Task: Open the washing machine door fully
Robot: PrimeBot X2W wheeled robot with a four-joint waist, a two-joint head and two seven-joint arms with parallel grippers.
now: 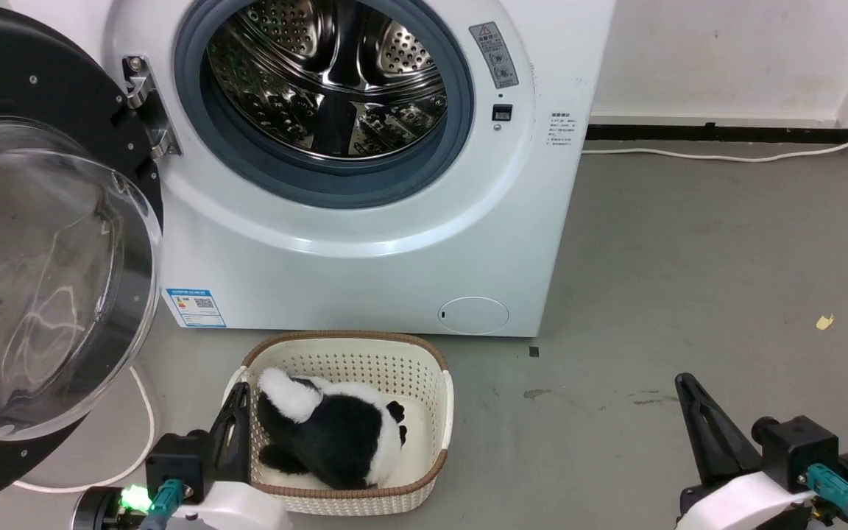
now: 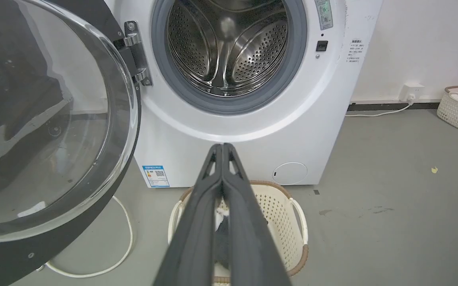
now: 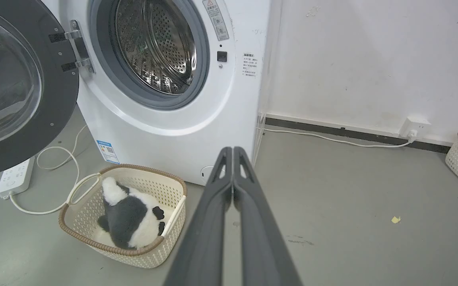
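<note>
Washing machine [image 1: 365,250] far centre, drum exposed. Washing machine door [image 1: 34,280] swung wide to left on hinge [image 1: 146,110], glass bowl facing near; task looks about done. Basket [image 1: 447,397] on floor just near machine, plush toy [image 1: 336,438] inside. Left gripper [image 1: 238,390] fingers pressed together, holding nothing, tip over basket's left rim. Right gripper [image 1: 685,381] fingers together, empty, well right of machine. White cable [image 1: 150,427] looped on floor below door.

Risks: door drifts back if not at stop; further left-arm push could catch basket rim or cable.
</note>
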